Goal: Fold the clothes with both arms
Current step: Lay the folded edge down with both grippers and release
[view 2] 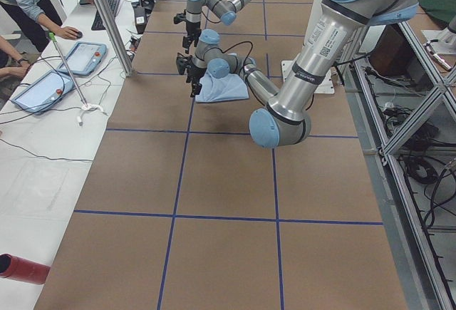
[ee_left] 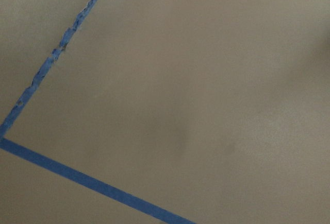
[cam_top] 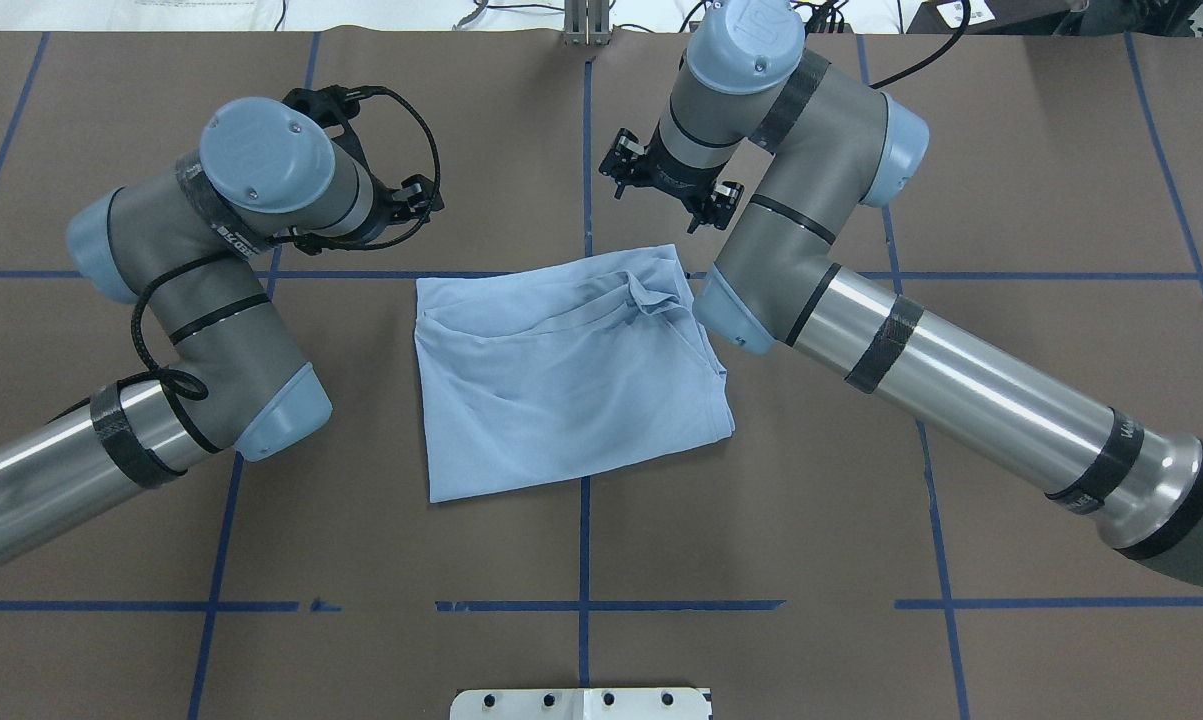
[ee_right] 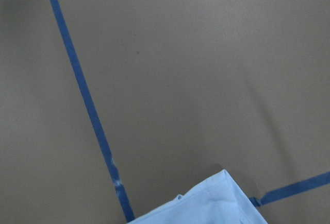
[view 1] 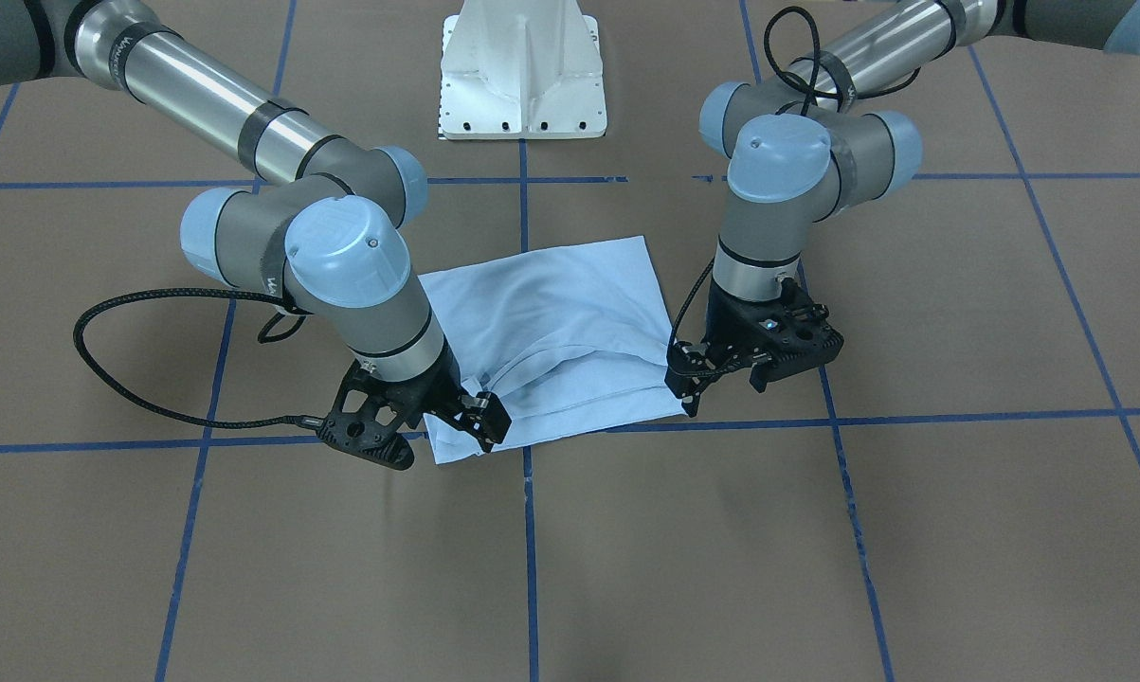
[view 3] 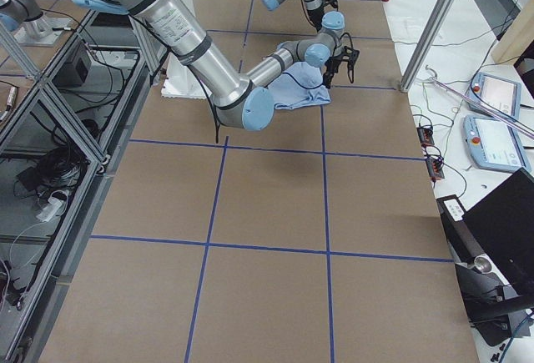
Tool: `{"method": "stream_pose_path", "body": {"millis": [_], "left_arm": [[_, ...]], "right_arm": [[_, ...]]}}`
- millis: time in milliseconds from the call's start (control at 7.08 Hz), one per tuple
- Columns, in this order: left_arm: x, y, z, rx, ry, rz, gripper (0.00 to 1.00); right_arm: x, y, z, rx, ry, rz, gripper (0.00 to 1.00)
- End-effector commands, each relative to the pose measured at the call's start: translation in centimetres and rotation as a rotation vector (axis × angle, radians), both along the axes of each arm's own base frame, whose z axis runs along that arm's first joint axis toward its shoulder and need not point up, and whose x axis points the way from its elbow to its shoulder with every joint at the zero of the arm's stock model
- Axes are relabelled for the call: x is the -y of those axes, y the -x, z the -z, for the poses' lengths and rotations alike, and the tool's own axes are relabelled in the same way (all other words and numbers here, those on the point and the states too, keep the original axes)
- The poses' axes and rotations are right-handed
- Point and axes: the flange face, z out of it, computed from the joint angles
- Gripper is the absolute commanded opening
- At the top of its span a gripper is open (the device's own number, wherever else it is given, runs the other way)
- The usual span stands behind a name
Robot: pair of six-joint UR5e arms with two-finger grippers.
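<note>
The light blue T-shirt (cam_top: 561, 380) lies folded into a rough rectangle at the table's middle, with rumpled layers along its far edge (view 1: 551, 332). My right gripper (cam_top: 669, 185) hovers just beyond the shirt's far right corner, jaws spread and holding nothing. The right wrist view shows only that shirt corner (ee_right: 206, 203) flat on the table. My left gripper (view 1: 731, 379) hangs beside the far left corner, open and empty. In the overhead view the left gripper (cam_top: 381, 150) is partly hidden by its wrist. Only bare table and tape appear in the left wrist view.
The white pedestal base (view 1: 522, 76) stands at the robot's side of the table. Blue tape lines (cam_top: 583, 605) grid the brown surface. In the exterior left view, people sit at a side bench with tablets (view 2: 43, 89), and a red cylinder (view 2: 21, 267) lies nearby.
</note>
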Motion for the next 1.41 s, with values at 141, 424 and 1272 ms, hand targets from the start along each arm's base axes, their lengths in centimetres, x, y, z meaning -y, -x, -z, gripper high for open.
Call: {"method": "stream_pose_path", "body": {"millis": [141, 424, 1272], "left_arm": [[0.1, 0.7, 0.0, -0.006, -0.004, -0.023, 1.0], [0.1, 0.7, 0.1, -0.02, -0.019, -0.022, 1.0], [0.1, 0.7, 0.6, -0.028, -0.023, -0.022, 1.0]], "right_arm": [[-6.8, 5.3, -0.1, -0.198, -0.081, 0.203, 1.0], [-8.5, 6.5, -0.9, -0.254, -0.121, 0.294, 1.0], [-4.6, 5.4, -5.2, -0.35, -0.198, 0.381, 1.0]]}}
